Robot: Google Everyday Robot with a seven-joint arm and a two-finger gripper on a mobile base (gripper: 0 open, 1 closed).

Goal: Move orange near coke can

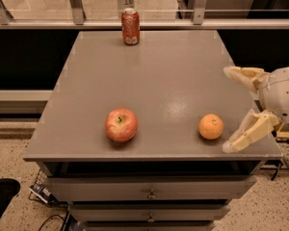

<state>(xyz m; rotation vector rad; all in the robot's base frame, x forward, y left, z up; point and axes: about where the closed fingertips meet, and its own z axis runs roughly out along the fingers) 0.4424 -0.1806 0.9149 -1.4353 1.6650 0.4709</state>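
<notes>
The orange [211, 126] lies on the grey table top [149, 76] near its front right corner. The red coke can [130, 27] stands upright at the far edge, left of centre. My gripper [227, 109] comes in from the right edge of the view, just right of the orange and apart from it. Its two pale fingers [245, 133] are spread wide, one toward the back and one toward the front, with nothing between them.
A red-yellow apple [121, 124] lies at the front, left of the orange. The table is a cabinet with drawers [149, 194] below. A railing with posts [77, 4] runs behind the can. Speckled floor lies on both sides.
</notes>
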